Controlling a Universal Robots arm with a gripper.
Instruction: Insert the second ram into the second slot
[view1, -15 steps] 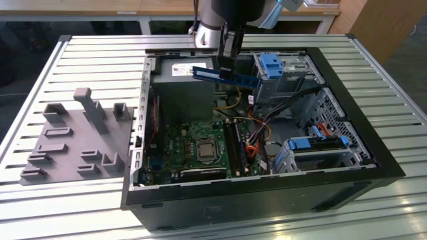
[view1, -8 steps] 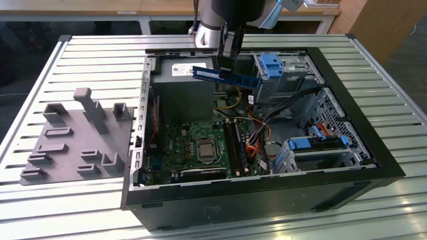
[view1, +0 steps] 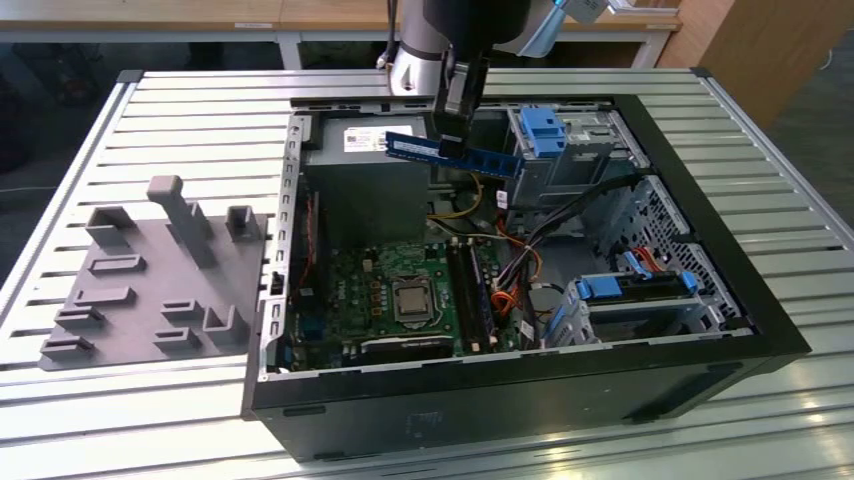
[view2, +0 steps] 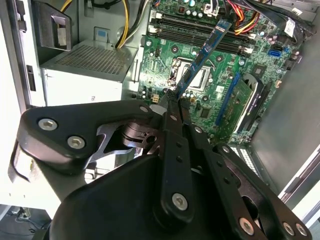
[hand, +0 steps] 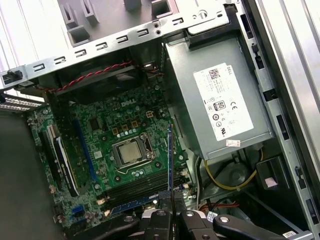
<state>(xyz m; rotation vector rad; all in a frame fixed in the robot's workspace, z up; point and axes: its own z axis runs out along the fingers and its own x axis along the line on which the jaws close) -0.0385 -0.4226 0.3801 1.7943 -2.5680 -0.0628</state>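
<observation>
The second ram (view1: 451, 152), a thin blue stick with dark chips and a white label, hangs level above the open computer case, over the edge of the power supply. My gripper (view1: 450, 132) is shut on its top edge near the middle. In the second wrist view the ram (view2: 202, 55) juts out from my gripper (view2: 176, 100) over the green motherboard. In the first wrist view the ram (hand: 170, 155) shows edge-on above my gripper (hand: 173, 200). The long black memory slots (view1: 470, 290) lie well below the ram, beside the processor socket (view1: 407, 300). I cannot tell which is the second slot.
The black case wall (view1: 534, 385) rings the motherboard (view1: 350, 290). A grey power supply (view1: 367, 190) sits under the arm, blue drive cages (view1: 545, 130) and loose cables (view1: 534, 250) on the exterior view's right. A grey holder block (view1: 154, 280) stands on the slatted table at the left.
</observation>
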